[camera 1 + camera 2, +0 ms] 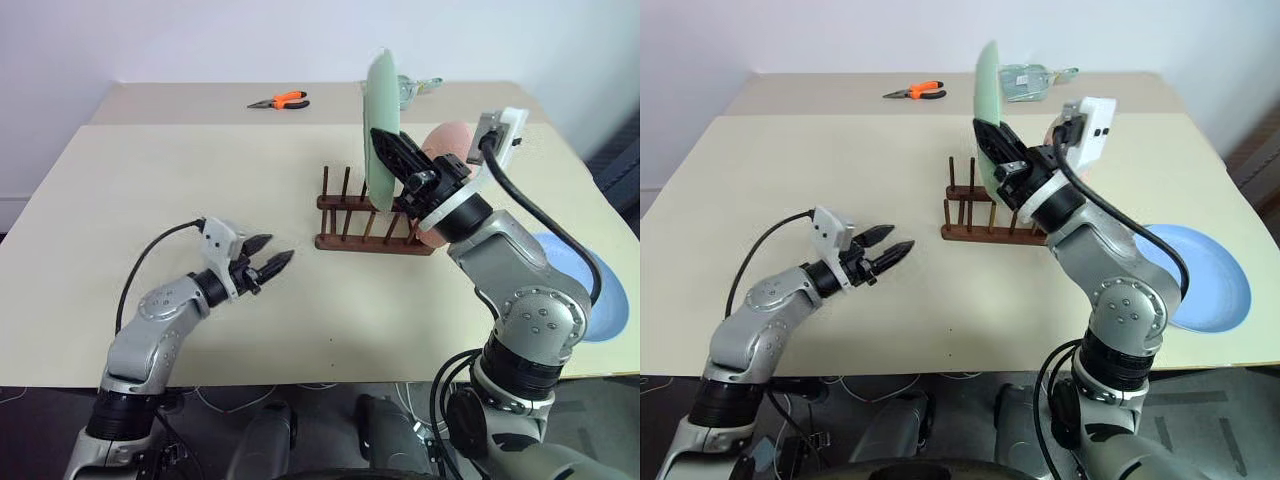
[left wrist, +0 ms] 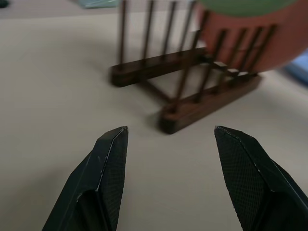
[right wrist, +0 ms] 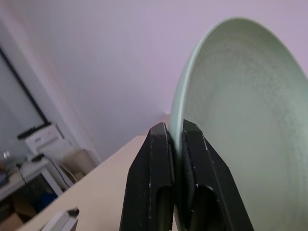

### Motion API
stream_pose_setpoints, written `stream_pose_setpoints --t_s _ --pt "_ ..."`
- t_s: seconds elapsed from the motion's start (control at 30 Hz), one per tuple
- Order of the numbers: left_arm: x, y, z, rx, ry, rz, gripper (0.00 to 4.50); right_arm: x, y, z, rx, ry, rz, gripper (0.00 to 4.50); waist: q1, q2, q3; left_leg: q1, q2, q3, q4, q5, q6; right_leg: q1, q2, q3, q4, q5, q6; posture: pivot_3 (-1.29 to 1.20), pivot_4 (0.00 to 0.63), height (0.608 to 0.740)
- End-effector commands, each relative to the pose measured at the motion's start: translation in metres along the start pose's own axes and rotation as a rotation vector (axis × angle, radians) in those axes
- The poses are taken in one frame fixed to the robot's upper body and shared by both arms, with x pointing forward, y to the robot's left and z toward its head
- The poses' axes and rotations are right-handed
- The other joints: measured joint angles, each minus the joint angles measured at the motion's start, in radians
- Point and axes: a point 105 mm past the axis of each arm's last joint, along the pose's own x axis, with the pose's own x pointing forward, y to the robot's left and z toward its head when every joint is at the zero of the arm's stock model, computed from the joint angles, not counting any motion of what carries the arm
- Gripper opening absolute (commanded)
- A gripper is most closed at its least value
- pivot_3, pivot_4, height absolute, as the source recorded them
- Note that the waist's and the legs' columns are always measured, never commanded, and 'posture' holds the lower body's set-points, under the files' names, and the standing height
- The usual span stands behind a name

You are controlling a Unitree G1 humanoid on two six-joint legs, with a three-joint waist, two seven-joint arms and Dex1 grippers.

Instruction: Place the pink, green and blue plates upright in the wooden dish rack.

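The right gripper [image 1: 392, 152] is shut tight on the rim of the green plate [image 1: 381, 110] and holds it up on its edge, near the top middle of the picture. The plate hangs just above the wooden dish rack [image 1: 370, 220], which sits on the table [image 1: 150, 190] in the middle. So the step in hand looks like putting the green plate in. Next, the plate needs to go straight down between two pegs, and the fingers should let go only when it stands by itself.

The pink plate [image 1: 447, 145] already stands at the right end of the rack, partly hidden behind the right arm. The green plate must slip in beside it without a bump. The blue plate [image 1: 590, 290] lies flat on the table at the right edge, waiting.

The left gripper [image 1: 268, 258] is at the lower left, half open and holding nothing. It points at the rack.

Orange pliers [image 1: 280, 100] lie far back at the top, out of the way.
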Motion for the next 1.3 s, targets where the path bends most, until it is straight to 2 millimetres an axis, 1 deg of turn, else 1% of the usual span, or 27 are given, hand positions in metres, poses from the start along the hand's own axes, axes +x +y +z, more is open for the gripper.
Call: stream_pose_setpoints --t_s 0.03,0.2,0.27,0.33,0.37,0.43,0.5,0.57,0.63,0.67,0.7,0.73,0.77,0.8,0.83,0.87,0.9,0.93,0.97,1.0,1.07,1.1,1.17,1.2,1.23,1.27,1.3 --pt "-0.001 -0.015 0.003 0.013 0.012 -0.082 2.90 0.001 -0.001 0.004 0.032 -0.005 -0.011 0.00 -0.011 0.002 -0.001 0.000 0.000 0.000 0.000 0.000 0.000 0.000 0.000 0.000 0.000 0.000 0.000 0.00 0.150 0.740" --pt "0.000 -0.019 0.002 0.023 0.021 -0.090 2.90 0.006 -0.017 0.002 0.119 0.013 -0.068 0.00 -0.017 0.002 -0.001 0.000 0.000 0.001 0.000 0.000 0.000 0.000 0.000 0.000 0.000 0.000 0.000 0.00 0.150 0.740" --pt "0.001 -0.022 0.001 0.023 0.021 -0.094 2.96 0.009 -0.020 0.006 0.115 0.008 -0.079 0.73 -0.017 0.003 -0.001 0.000 0.000 0.001 0.000 0.000 0.000 0.000 0.000 0.000 0.000 0.000 0.000 0.00 0.150 0.740" --pt "0.002 -0.024 0.001 0.024 0.024 -0.099 2.96 0.011 -0.021 0.012 0.049 0.012 -0.079 1.53 -0.017 0.003 -0.001 0.000 0.000 0.001 0.000 0.000 0.000 0.000 0.000 0.000 0.000 0.000 0.000 0.00 0.150 0.740" --pt "0.002 -0.025 0.000 0.025 0.026 -0.101 2.96 0.012 -0.020 0.014 0.001 0.017 -0.074 2.09 -0.017 0.003 -0.001 0.000 0.000 0.001 0.000 0.000 0.000 0.001 0.000 0.000 0.000 0.000 0.001 0.00 0.150 0.740" --pt "0.003 -0.027 -0.001 0.028 0.032 -0.109 2.96 0.012 -0.013 0.024 -0.173 0.027 -0.044 3.06 -0.016 0.003 -0.001 0.000 0.000 0.001 0.001 0.000 0.000 0.001 0.000 0.000 -0.001 0.000 0.001 0.00 0.150 0.740" --pt "0.004 -0.029 -0.002 0.029 0.035 -0.115 2.96 0.010 -0.004 0.037 -0.342 0.022 0.005 3.06 -0.015 0.003 -0.001 0.000 0.000 0.001 0.000 0.000 0.000 0.001 0.000 0.000 -0.001 0.000 0.001 0.00 0.150 0.740" --pt "0.005 -0.032 -0.003 0.028 0.040 -0.127 2.96 0.001 -0.005 0.059 -0.475 -0.010 0.017 3.06 -0.015 0.003 -0.001 0.000 0.000 0.002 0.000 0.000 0.000 0.001 0.000 0.000 -0.001 0.000 0.001 0.00 0.150 0.740" --pt "0.008 -0.036 -0.006 0.032 0.052 -0.150 2.96 -0.016 -0.022 0.092 -0.523 -0.068 -0.043 3.06 -0.012 0.003 -0.001 0.000 0.000 0.002 0.001 0.000 0.000 0.002 0.000 0.000 -0.002 0.000 0.001 0.00 0.150 0.740" --pt "0.009 -0.037 -0.007 0.036 0.056 -0.159 2.96 -0.026 -0.032 0.105 -0.531 -0.085 -0.084 3.06 -0.010 0.003 -0.001 0.000 0.000 0.002 0.001 0.000 0.000 0.003 0.000 0.000 -0.003 -0.001 0.001 0.00 0.150 0.740" --pt "0.010 -0.038 -0.008 0.038 0.060 -0.167 2.96 -0.037 -0.044 0.115 -0.543 -0.086 -0.131 3.33 -0.008 0.002 -0.001 0.000 0.000 0.002 0.001 0.000 0.001 0.005 0.000 0.000 -0.004 -0.001 0.001 0.00 0.150 0.740" --pt "0.011 -0.039 -0.009 0.041 0.062 -0.173 2.96 -0.047 -0.056 0.119 -0.557 -0.065 -0.183 3.62 -0.007 0.002 -0.001 0.000 0.000 0.002 0.002 0.000 0.001 0.005 -0.001 0.000 -0.005 -0.001 0.001 0.00 0.150 0.740" --pt "0.013 -0.040 -0.010 0.043 0.066 -0.186 2.96 -0.065 -0.075 0.118 -0.590 -0.015 -0.269 3.95 -0.004 0.001 -0.002 0.000 0.000 0.002 0.002 0.000 0.001 0.006 -0.001 0.000 -0.005 -0.001 0.001 0.00 0.150 0.740" --pt "0.015 -0.042 -0.010 0.046 0.070 -0.199 2.96 -0.084 -0.092 0.113 -0.616 0.055 -0.347 4.41 0.006 0.000 -0.003 0.001 0.000 0.002 0.002 -0.001 0.002 0.007 -0.001 0.000 -0.006 -0.001 0.001 0.00 0.150 0.740" --pt "0.017 -0.043 -0.011 0.049 0.074 -0.212 2.96 -0.101 -0.104 0.103 -0.640 0.135 -0.397 4.46 0.009 -0.001 -0.003 0.001 0.000 0.002 0.002 -0.001 0.002 0.007 -0.001 -0.001 -0.006 -0.002 0.002 0.00 0.150 0.740" --pt "0.018 -0.044 -0.012 0.052 0.077 -0.222 2.96 -0.115 -0.111 0.090 -0.650 0.211 -0.419 4.46 0.011 -0.001 -0.003 0.001 0.000 0.002 0.001 -0.001 0.003 0.008 -0.001 -0.001 -0.005 -0.002 0.002 0.00 0.150 0.740" --pt "0.020 -0.044 -0.012 0.058 0.081 -0.233 2.96 -0.127 -0.116 0.070 -0.656 0.319 -0.429 4.46 0.013 0.000 -0.004 0.001 0.000 0.002 0.001 -0.001 0.003 0.008 -0.001 -0.001 -0.005 -0.002 0.003 0.00 0.150 0.740" --pt "0.021 -0.045 -0.013 0.062 0.083 -0.240 2.96 -0.135 -0.119 0.057 -0.660 0.389 -0.430 4.46 0.011 0.002 -0.003 0.001 0.000 0.002 0.002 -0.001 0.003 0.007 -0.002 -0.001 -0.005 -0.002 0.003 0.00 0.150 0.740" --pt "0.022 -0.045 -0.013 0.065 0.085 -0.248 2.96 -0.145 -0.121 0.039 -0.663 0.470 -0.434 4.46 0.008 0.004 -0.003 0.001 -0.001 0.003 0.002 -0.001 0.003 0.007 -0.002 -0.001 -0.005 -0.002 0.003 0.00 0.150 0.740" --pt "0.024 -0.046 -0.013 0.071 0.087 -0.258 2.96 -0.156 -0.123 0.018 -0.647 0.555 -0.433 4.46 0.006 0.006 -0.004 0.001 -0.001 0.005 0.002 -0.001 0.003 0.007 -0.003 0.001 -0.005 -0.002 0.003 0.00 0.150 0.740" --pt "0.026 -0.048 -0.013 0.077 0.088 -0.272 2.96 -0.173 -0.127 -0.015 -0.636 0.680 -0.449 4.46 0.001 0.007 -0.004 0.001 0.000 0.007 0.002 -0.002 0.003 0.007 -0.003 0.002 -0.005 -0.004 0.006 0.00 0.150 0.740" --pt "0.027 -0.048 -0.012 0.080 0.088 -0.278 2.96 -0.181 -0.132 -0.026 -0.641 0.727 -0.472 4.46 -0.001 0.007 -0.004 0.001 0.000 0.007 0.002 -0.002 0.003 0.008 -0.003 0.002 -0.004 -0.005 0.006 0.00 0.150 0.740" --pt "0.028 -0.050 -0.012 0.086 0.089 -0.289 2.96 -0.196 -0.148 -0.040 -0.657 0.803 -0.558 4.46 -0.001 0.007 -0.004 0.001 0.000 0.007 0.002 -0.002 0.003 0.009 -0.003 0.001 -0.005 -0.005 0.005 0.00 0.150 0.740" --pt "0.028 -0.051 -0.011 0.088 0.089 -0.291 2.96 -0.203 -0.155 -0.046 -0.670 0.842 -0.593 4.08 -0.001 0.007 -0.004 0.002 0.000 0.007 0.002 -0.002 0.003 0.009 -0.003 0.001 -0.005 -0.005 0.005 0.00 0.150 0.740" --pt "0.028 -0.051 -0.011 0.090 0.088 -0.293 2.96 -0.208 -0.160 -0.049 -0.679 0.869 -0.615 3.96 0.002 0.007 -0.004 0.002 0.000 0.007 0.003 -0.002 0.003 0.008 -0.003 0.001 -0.005 -0.005 0.005 0.00 0.150 0.740" --pt "0.028 -0.051 -0.011 0.092 0.088 -0.294 2.96 -0.211 -0.163 -0.051 -0.680 0.883 -0.631 3.67 0.006 0.007 -0.004 0.002 0.000 0.007 0.003 -0.002 0.003 0.008 -0.003 0.001 -0.005 -0.005 0.005 0.00 0.150 0.740" --pt "0.028 -0.051 -0.011 0.093 0.089 -0.294 2.96 -0.213 -0.166 -0.052 -0.683 0.892 -0.643 3.15 0.009 0.007 -0.004 0.002 0.000 0.007 0.003 -0.002 0.003 0.007 -0.003 0.001 -0.005 -0.005 0.005 0.00 0.150 0.740"
